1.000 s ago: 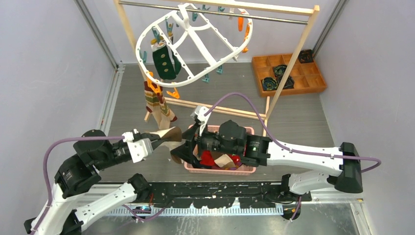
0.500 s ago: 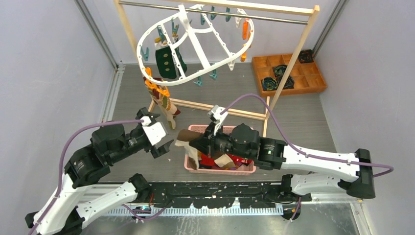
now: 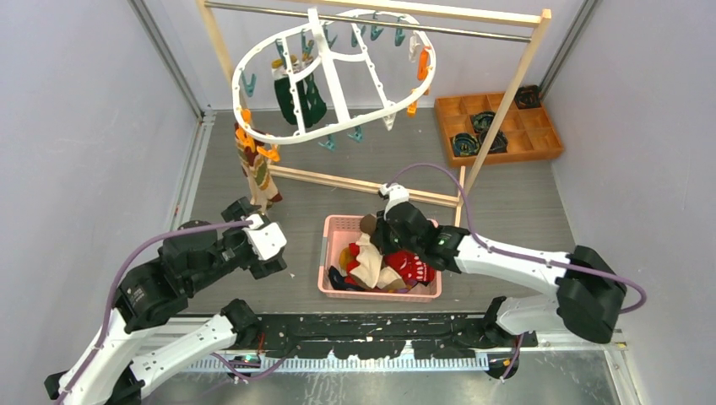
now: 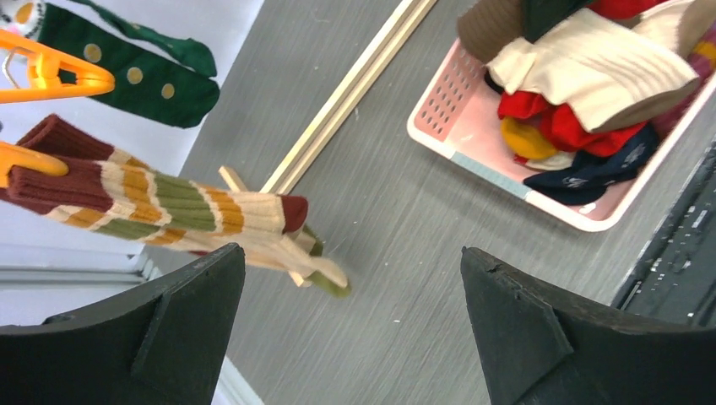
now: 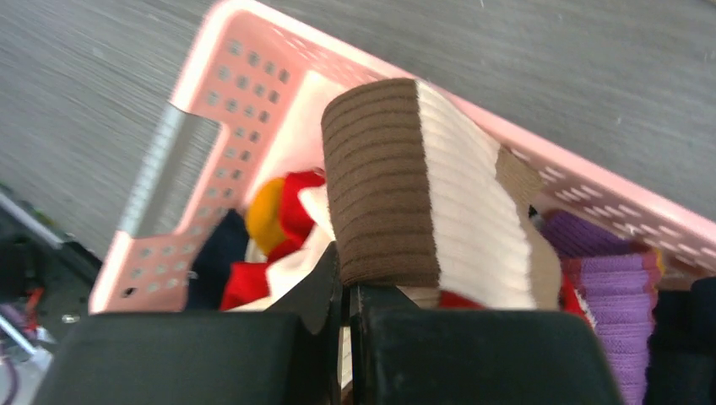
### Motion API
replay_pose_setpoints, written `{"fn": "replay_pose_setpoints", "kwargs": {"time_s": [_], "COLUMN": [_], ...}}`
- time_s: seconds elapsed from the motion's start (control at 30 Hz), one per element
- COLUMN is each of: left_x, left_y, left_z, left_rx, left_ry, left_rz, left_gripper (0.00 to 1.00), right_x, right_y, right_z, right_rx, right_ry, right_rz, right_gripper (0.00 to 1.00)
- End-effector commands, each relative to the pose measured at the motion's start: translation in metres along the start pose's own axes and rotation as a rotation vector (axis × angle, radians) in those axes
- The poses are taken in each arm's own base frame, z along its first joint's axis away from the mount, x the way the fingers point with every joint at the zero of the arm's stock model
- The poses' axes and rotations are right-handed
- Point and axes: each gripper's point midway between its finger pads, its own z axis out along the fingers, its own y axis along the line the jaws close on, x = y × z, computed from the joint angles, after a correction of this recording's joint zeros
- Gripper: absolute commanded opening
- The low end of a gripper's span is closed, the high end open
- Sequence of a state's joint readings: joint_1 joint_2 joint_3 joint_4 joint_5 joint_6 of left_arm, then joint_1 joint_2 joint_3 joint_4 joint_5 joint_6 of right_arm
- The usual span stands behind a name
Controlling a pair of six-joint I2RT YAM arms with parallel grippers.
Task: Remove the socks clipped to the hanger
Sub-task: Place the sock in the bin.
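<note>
Most of the work looks done. The pink basket [image 3: 330, 226] already holds a heap of loose socks [image 3: 397, 272] in red, navy, purple and cream. The right gripper [image 5: 346, 291] hangs over the middle of the basket's far edge, its fingers pressed together on a brown-cuffed cream sock [image 5: 439, 194] that droops onto the heap (pinched, not yet let go).

The left gripper [image 4: 350, 253] sits just left of the basket with its fingers spread wide and nothing between them. Its wrist camera looks toward what remains.

The white oval hanger [image 3: 365, 125] hangs from the rack's metal rail [image 3: 473, 31], beyond the basket and above it. At least two socks are clipped to the hanger's left side:

- **Striped sock:** a maroon, orange, green and cream striped sock [image 4: 169, 198] is held by an orange clip [image 4: 25, 159], beyond the basket and to its left.
- **Green sock:** a dark green dotted sock [image 4: 127, 76] hangs farther from the basket. Whether it is one sock or a pair, I cannot tell.

The other clips I can make out around the frame look bare.

My judgement is that three steps are left: drop the cream sock, then free the striped sock, then the green one.
</note>
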State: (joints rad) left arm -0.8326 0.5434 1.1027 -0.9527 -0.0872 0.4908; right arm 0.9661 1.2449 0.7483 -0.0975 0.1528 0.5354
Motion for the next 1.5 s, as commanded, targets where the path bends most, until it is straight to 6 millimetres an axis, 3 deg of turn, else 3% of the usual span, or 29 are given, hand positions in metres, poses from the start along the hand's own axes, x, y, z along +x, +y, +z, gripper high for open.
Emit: {"fn": "replay_pose_setpoints", "kwargs": {"time_s": [0.0,0.13,0.17,0.23,0.33,0.4,0.47,0.6,0.73,0.8,0.93,1.0,1.07,1.23,1.33,1.47], "left_x": [0.004,0.009,0.01,0.01,0.008,0.008,0.007,0.006,0.008,0.012,0.033,0.043,0.046,0.038,0.027,0.039], "left_y": [0.019,0.034,0.039,0.045,0.05,0.054,0.059,0.078,0.102,0.11,0.122,0.128,0.134,0.129,0.137,0.157], "left_z": [0.002,0.007,0.008,0.011,0.015,0.017,0.02,0.022,0.018,0.015,0.013,0.013,0.014,0.029,0.037,0.051], "left_rx": [-0.082,-0.169,-0.197,-0.235,-0.269,-0.279,-0.28,-0.293,-0.289,-0.285,-0.276,-0.255,-0.23,-0.144,-0.146,-0.213], "left_ry": [0.047,0.097,0.103,0.109,0.105,0.116,0.133,0.153,0.158,0.15,0.159,0.156,0.134,0.029,-0.057,-0.033], "left_rz": [0.047,0.05,0.045,0.031,0.002,-0.012,-0.036,-0.141,-0.291,-0.346,-0.505,-0.62,-0.693,-0.766,-0.787,-0.778], "left_gripper": [1.0,1.0,1.0,1.0,1.0,1.0,1.0,1.0,1.0,1.0,1.0,1.0,1.0,0.96,0.91,0.84], "right_x": [0.01,0.008,0.005,-0.01,-0.039,-0.054,-0.06,-0.066,-0.052,-0.031,0.006,0.014,0.0,-0.059,-0.079,-0.084], "right_y": [-0.018,-0.035,-0.037,-0.034,-0.017,0.0,0.017,0.029,0.001,-0.023,-0.055,-0.057,-0.054,-0.02,0.0,0.025], "right_z": [0.008,-0.01,-0.018,-0.038,-0.072,-0.084,-0.083,-0.051,-0.007,0.012,0.024,0.017,-0.004,-0.049,-0.066,-0.084], "right_rx": [0.115,0.218,0.235,0.239,0.179,0.103,0.03,-0.012,0.06,0.115,0.19,0.215,0.276,0.205,0.143,0.063], "right_ry": [0.044,0.052,0.05,0.031,-0.02,-0.041,-0.035,-0.07,-0.102,-0.092,-0.096,-0.112,-0.201,-0.344,-0.367,-0.399], "right_rz": [0.036,0.063,0.07,0.077,0.095,0.111,0.123,0.137,0.159,0.202,0.267,0.257,0.166,0.09,0.087,0.083], "right_gripper": [0.01,0.19,0.29,0.51,0.66,0.64,0.56,0.36,0.22,0.16,0.11,0.11,0.18,0.35,0.42,0.44]}}
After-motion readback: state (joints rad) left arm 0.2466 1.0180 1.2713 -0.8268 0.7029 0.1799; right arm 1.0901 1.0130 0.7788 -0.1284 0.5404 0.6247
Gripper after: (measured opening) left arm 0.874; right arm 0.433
